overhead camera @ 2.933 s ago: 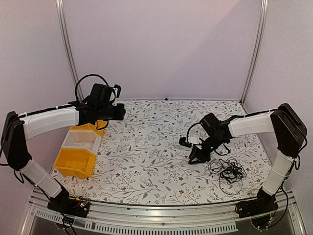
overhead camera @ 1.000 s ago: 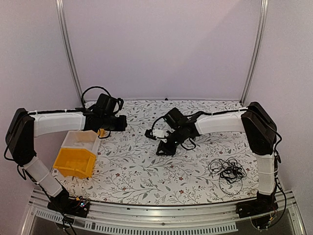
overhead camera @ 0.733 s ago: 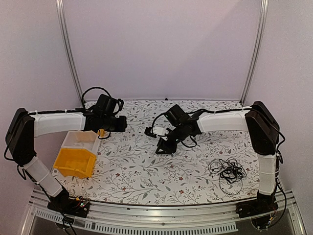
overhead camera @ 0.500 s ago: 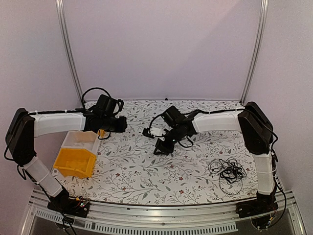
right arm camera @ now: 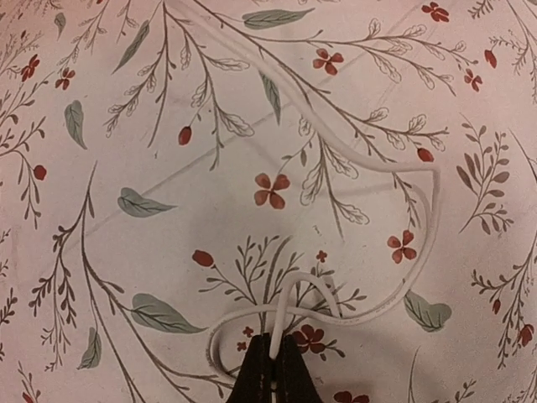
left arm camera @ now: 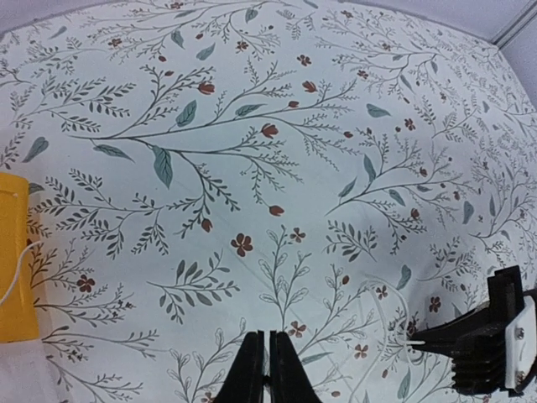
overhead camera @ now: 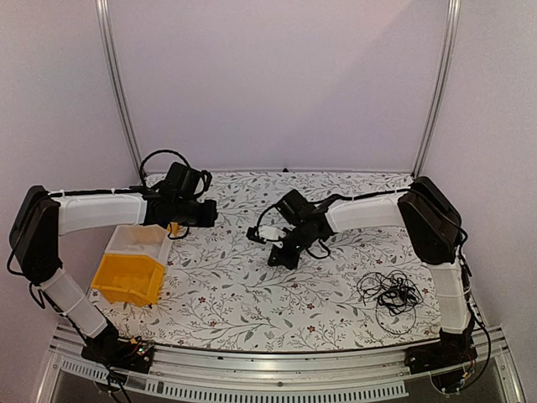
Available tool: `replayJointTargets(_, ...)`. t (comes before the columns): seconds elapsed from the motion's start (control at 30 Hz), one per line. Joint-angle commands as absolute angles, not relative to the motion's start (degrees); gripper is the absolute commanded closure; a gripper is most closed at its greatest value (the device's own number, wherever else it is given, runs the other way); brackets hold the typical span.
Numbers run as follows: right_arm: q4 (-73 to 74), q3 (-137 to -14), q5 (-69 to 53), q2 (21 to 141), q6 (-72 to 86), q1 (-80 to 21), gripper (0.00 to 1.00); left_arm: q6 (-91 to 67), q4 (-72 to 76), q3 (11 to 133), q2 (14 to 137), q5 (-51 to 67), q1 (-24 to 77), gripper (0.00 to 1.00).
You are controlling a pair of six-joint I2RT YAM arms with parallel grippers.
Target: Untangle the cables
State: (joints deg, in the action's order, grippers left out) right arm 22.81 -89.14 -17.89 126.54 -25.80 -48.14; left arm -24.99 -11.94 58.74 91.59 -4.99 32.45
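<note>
Right hand (right arm camera: 270, 342) low, pinching white cable (right arm camera: 437, 214), left hand (left arm camera: 268, 337) closed

From above, the black cables (overhead camera: 388, 294) near the table's (overhead camera: 252, 312) near right corner are too small for me to count strands or find plugs. The white cable (right arm camera: 436, 206) leaves my right wrist view at the top edge, and its loop vanishes under my right gripper (right arm camera: 270, 357) (only the fingertips show), so a pinch I cannot confirm. My left gripper (left arm camera: 267, 365) is cropped likewise; the yellow bin (left arm camera: 13, 252) is cut by that view's left edge.
</note>
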Motion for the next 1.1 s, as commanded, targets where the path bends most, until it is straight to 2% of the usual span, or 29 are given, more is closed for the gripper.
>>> replayJointTargets(0.0,23.0,-84.7,-16.4,121.0,-25.1,-46.7,1.0,-21.7,-14.9,60.2,90.7,-10.5,31.8,1.0)
replayJointTargets(0.2,21.7,-75.3,-18.1,107.2,-25.0,-37.9,1.0,-14.3,-23.4,63.3,86.2,-25.6,26.3,1.0)
replayJointTargets(0.33,20.0,-69.9,-19.7,100.9,-24.4,-29.5,1.0,-12.7,-24.8,62.6,80.9,-27.3,19.7,1.0)
replayJointTargets(0.47,19.5,-68.6,-19.3,99.6,-23.0,-24.7,1.0,-12.5,-25.2,62.7,79.4,-28.1,17.6,1.0)
replayJointTargets(0.67,19.6,-70.7,-19.8,101.6,-20.2,-23.9,1.0,-14.7,-24.6,62.4,79.5,-24.6,17.5,1.0)
replayJointTargets(0.8,21.9,-73.6,-24.6,102.4,-21.1,-23.9,1.0,-13.3,-16.4,59.3,77.2,-6.0,18.6,1.0)
replayJointTargets(0.87,23.0,-74.5,-27.5,102.0,-21.8,-24.0,1.0,-12.3,-9.6,55.9,75.3,1.9,20.9,0.77)
replayJointTargets(0.93,24.2,-75.4,-29.1,101.3,-21.9,-24.2,1.0,-10.4,-2.1,51.9,73.2,5.2,25.4,0.62)
replayJointTargets(1.0,25.7,-76.5,-31.0,100.3,-21.9,-24.6,1.0,-7.5,5.7,48.4,71.8,5.0,31.3,0.48)
replayJointTargets(1.07,27.8,-77.8,-33.9,99.0,-22.1,-24.9,1.0,-4.6,11.4,45.7,71.6,3.4,36.8,0.39)
